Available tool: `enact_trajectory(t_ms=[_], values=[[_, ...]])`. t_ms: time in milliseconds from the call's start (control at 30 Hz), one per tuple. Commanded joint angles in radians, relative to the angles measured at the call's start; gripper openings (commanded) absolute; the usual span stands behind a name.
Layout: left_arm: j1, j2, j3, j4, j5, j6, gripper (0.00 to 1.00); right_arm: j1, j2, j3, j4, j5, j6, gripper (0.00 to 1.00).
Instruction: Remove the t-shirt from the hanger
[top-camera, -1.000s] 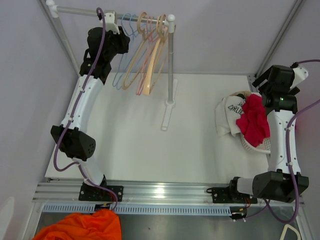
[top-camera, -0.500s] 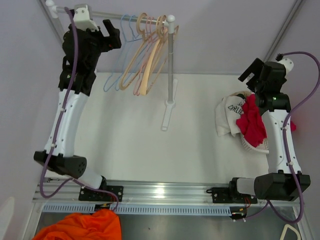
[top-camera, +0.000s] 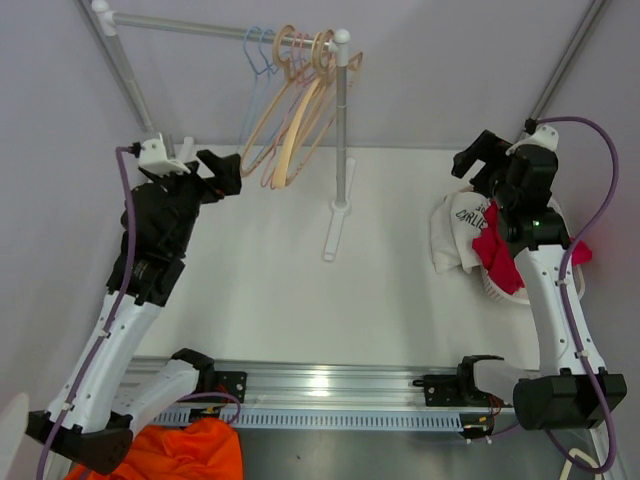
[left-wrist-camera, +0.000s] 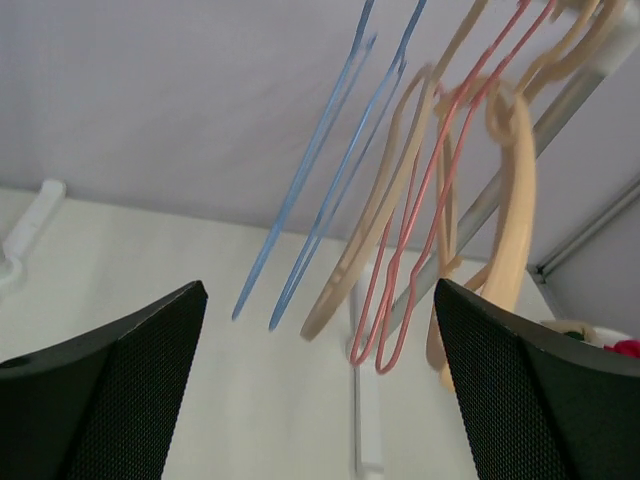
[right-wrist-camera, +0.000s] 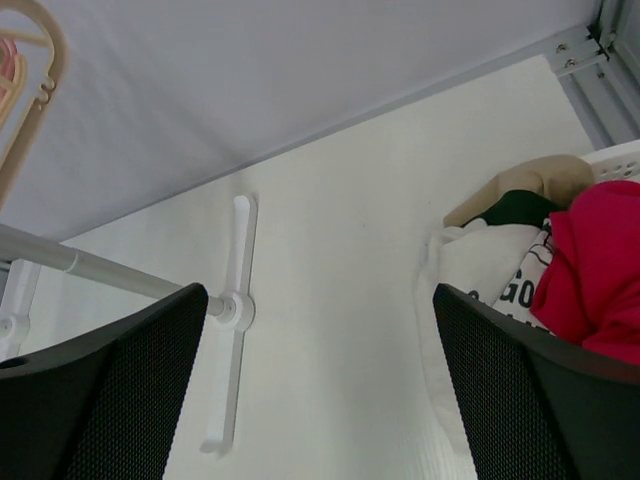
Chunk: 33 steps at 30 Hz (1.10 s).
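Left gripper (top-camera: 212, 172): jaws spread wide with nothing between them. It is raised over the left side of the table (top-camera: 300, 290) and points toward the hangers (top-camera: 296, 160), apart from them.
Right gripper (top-camera: 478, 152): jaws just as wide and holding nothing. It hangs in the air at the far right, just above the pile of clothes.
Red t-shirt (top-camera: 492, 250): crumpled in the basket (top-camera: 497, 288) on the right side of the table, on no hanger. The right arm crosses over part of it in the overhead view (a red corner shows past the arm's other side).
White t-shirt (top-camera: 452, 225): printed with dark lettering, draped over the basket's left rim and spilling onto the table, touching the red one.
Basket: white and latticed, near the table's right edge, mostly covered by clothes and the arm.
Hangers: a cluster of blue, pink and tan ones hooked on the rail (top-camera: 190, 25) close to its right post (top-camera: 342, 130), their lower ends slanting left.
Post: white and upright, with its foot on the table near the middle.
Left wrist view: the hangers sit straight ahead between the two black fingers (left-wrist-camera: 110, 400), blue to the left and the thick tan one to the right.
Right wrist view: the post's foot is at left and the clothes at right, with a beige garment (right-wrist-camera: 530, 180) behind the white and red ones.
Orange cloth (top-camera: 185, 450): bunched below the table's near edge, by the left arm's base.
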Motion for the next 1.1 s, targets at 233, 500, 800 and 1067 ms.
enact_trajectory(t_ms=[233,500,800,1067], values=[[-0.100,-0.243,-0.306,0.051,0.076,-0.094,1.00,0.076,-0.072,-0.213,0.125,-0.101,0.007,1.00],[-0.130,-0.396,-0.420,-0.007,-0.039,-0.095,0.99,0.133,-0.163,-0.367,0.217,-0.107,-0.015,1.00],[-0.129,-0.393,-0.459,-0.041,-0.062,-0.140,1.00,0.209,-0.245,-0.419,0.176,-0.081,-0.099,0.99],[-0.130,-0.450,-0.573,-0.027,-0.039,-0.155,1.00,0.277,-0.385,-0.578,0.257,-0.088,-0.156,0.99]])
